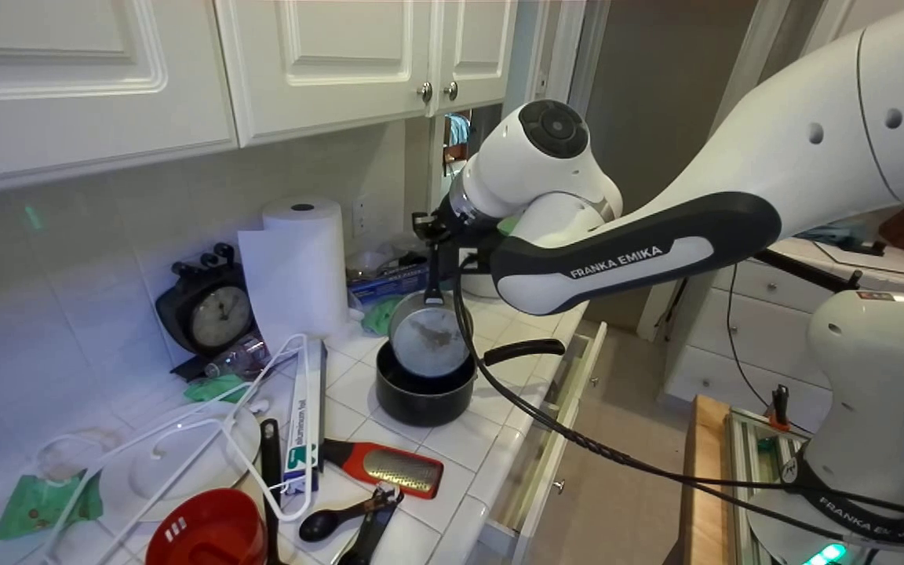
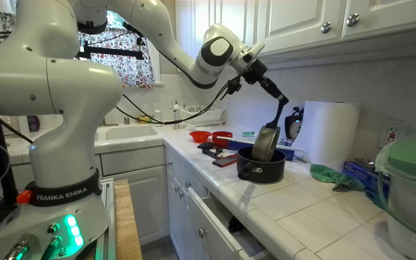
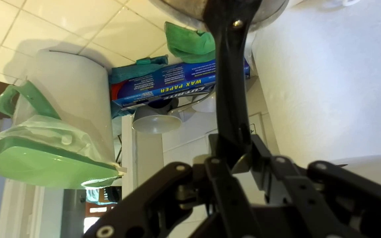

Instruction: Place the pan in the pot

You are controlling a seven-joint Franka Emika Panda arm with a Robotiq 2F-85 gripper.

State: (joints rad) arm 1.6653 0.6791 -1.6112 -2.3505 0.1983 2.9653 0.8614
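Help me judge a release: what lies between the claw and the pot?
The pan, tilted and partly inside the pot, its handle rising to the claw. This shows in both exterior views.

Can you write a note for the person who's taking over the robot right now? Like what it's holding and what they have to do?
Gripper: the gripper is shut on the handle of the pan.
Things: the pan is tipped steeply, handle up, with its lower part inside the pot. The pot stands upright on the counter. I can't tell if the pan touches the pot's bottom.
Done: the pan is partly in the pot.
Left: probably ease the pan down until it rests, then open the gripper and back away. It may tip when let go.
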